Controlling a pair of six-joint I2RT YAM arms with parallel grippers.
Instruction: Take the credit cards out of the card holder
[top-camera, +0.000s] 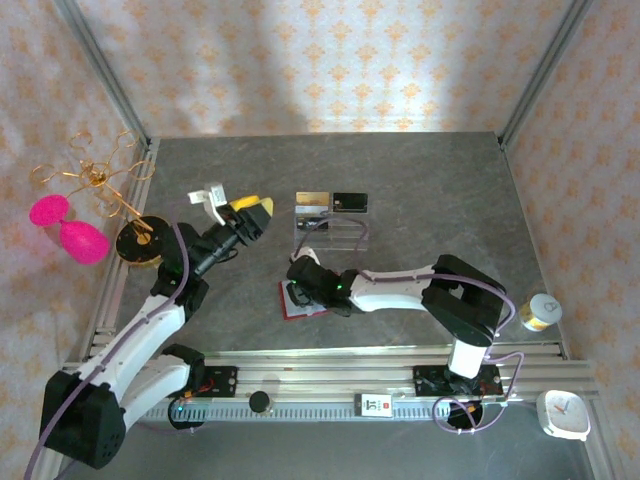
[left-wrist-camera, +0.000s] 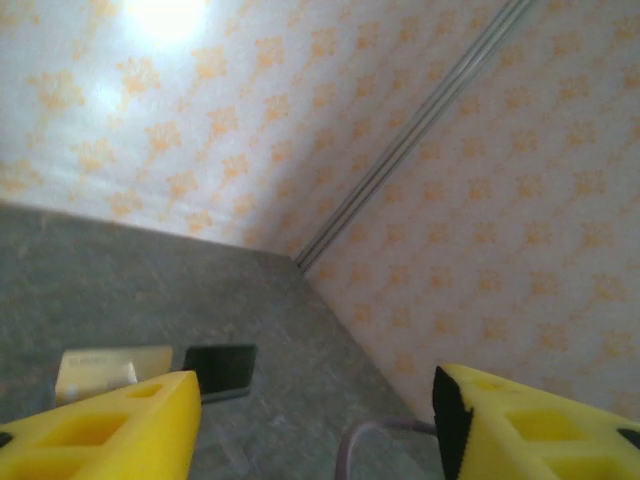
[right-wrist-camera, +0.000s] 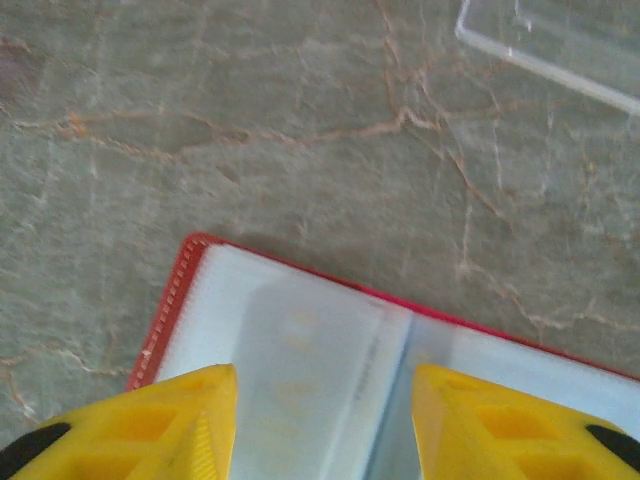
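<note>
my main worry was the wallet moving: it lay open on the table with nothing pinning it, since the left claw hung up in the air well apart from it, its fingers wide with nothing between them. the right claw hovered right over the open pages, fingers about half spread and gripping nothing, 1 to each side of the centre fold. if it came down and closed there, i judged it would pinch a whole sleeve or the fold and not a card, and the wallet would lift or skid with it. the sleeves looked slick, so a finger could also slip off and flip a page shut. the clear stand sat just beyond the wallet, so a hard tug toward it might knock it and the gold card and black card on it. in the top view the wallet was near the middle of the table, toward the front, half hidden under the right claw. it was red at the edge with a ribbed border, and its 2 pale grey-blue pages were flat. a blurred paler patch in the left sleeve might have been a card, but i could not tell. a small white thing showed beside the left claw; too small to identify.
</note>
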